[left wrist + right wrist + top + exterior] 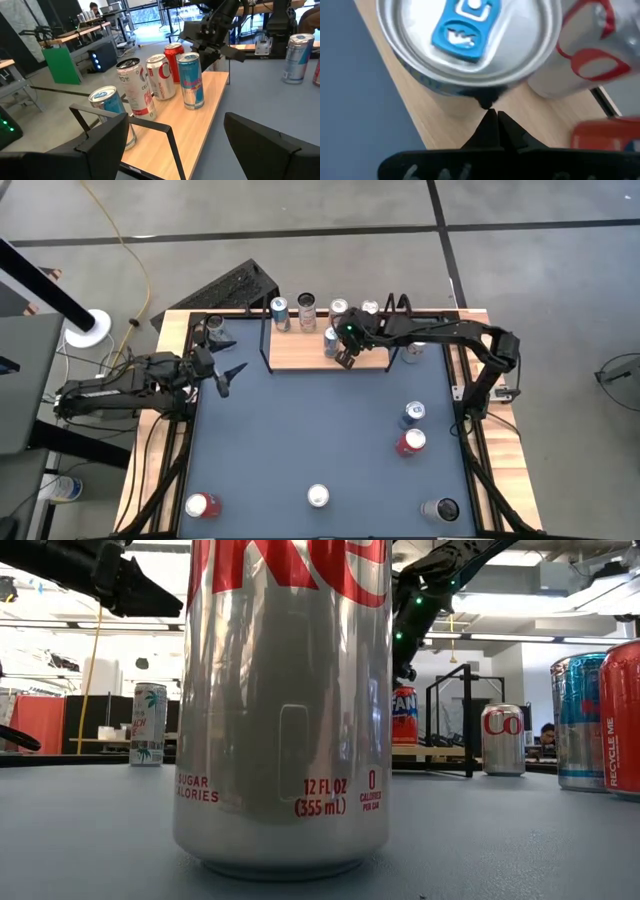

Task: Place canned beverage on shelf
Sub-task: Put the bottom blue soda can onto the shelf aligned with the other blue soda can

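Across the bench, cans wait while the blue can stands on the shelf; right gripper hovers above, fingers closed empty. Left gripper idles open.

R arm out, L arm parked.

My right tool is at full reach: arm stretched from its base on the right side across toward centre, wrist bent down, fingers pinched tight together, holding nothing. Left tool sits off at the left edge, arm folded low along its side, fingers spread wide, nothing between them.
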You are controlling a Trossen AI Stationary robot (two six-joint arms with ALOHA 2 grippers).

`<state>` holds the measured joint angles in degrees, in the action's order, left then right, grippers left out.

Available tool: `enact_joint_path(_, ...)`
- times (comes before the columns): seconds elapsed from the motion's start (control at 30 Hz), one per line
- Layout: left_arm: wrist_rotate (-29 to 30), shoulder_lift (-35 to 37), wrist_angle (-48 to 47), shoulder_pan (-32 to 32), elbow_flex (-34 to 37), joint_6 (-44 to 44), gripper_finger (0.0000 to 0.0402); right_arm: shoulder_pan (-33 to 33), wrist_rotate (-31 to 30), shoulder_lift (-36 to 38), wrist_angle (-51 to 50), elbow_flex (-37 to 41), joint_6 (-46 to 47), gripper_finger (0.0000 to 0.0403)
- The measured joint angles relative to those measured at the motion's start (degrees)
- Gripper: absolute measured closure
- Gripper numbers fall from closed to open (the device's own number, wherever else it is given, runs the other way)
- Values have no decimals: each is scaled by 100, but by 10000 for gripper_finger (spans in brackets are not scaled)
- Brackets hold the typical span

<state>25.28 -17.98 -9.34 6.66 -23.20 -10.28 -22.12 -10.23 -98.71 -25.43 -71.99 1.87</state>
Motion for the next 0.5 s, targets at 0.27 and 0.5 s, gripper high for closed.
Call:
enact_joint_path(0.27, -6, 0, -19, 0, 0, 22, 84, -1, 260, -1, 552, 0, -402, 403)
enact_joint_path(0.5, -8, 0, -24, 0, 0, 40, 84, -1, 737, -1, 1287, 0, -550, 403)
